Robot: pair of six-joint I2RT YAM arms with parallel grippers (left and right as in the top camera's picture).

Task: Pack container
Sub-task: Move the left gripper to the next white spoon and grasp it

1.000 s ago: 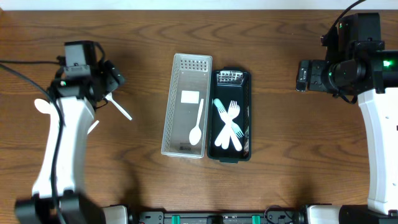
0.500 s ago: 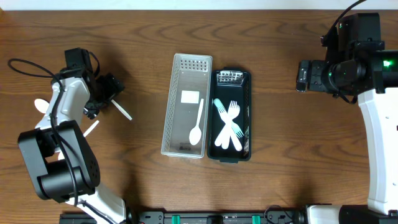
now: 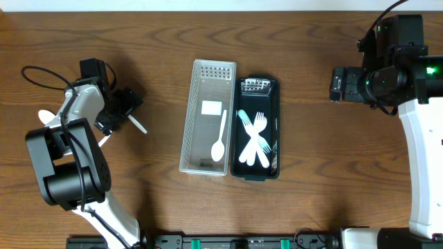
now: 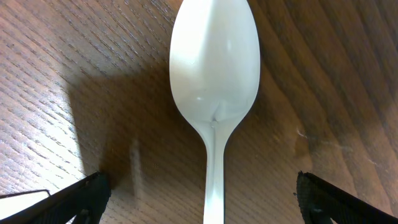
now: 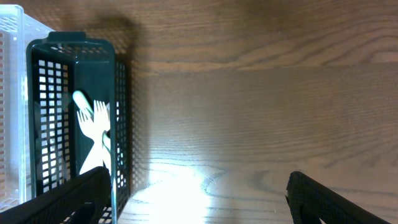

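A white plastic spoon [image 4: 214, 81] lies on the wooden table, bowl away from me. Its handle runs between the fingers of my left gripper [image 4: 202, 199], which is open and low over it. In the overhead view this gripper [image 3: 122, 109] is at the far left, with a white handle [image 3: 137, 125] sticking out beside it. A white perforated basket [image 3: 214, 69] holds one white spoon [image 3: 220, 135]. The black basket [image 3: 275, 124] next to it holds white forks [image 3: 255, 138]. My right gripper [image 5: 199, 202] is open and empty over bare table, right of the black basket [image 5: 118, 124].
Another white spoon bowl [image 3: 45, 117] and a white utensil end [image 3: 102, 142] lie on the table near my left arm. The right arm [image 3: 387, 76] stands at the far right. A black cable [image 3: 41, 72] loops at the left arm.
My left arm has folded down and lowered its gripper onto the utensils at the left. The right arm and both baskets have not moved.
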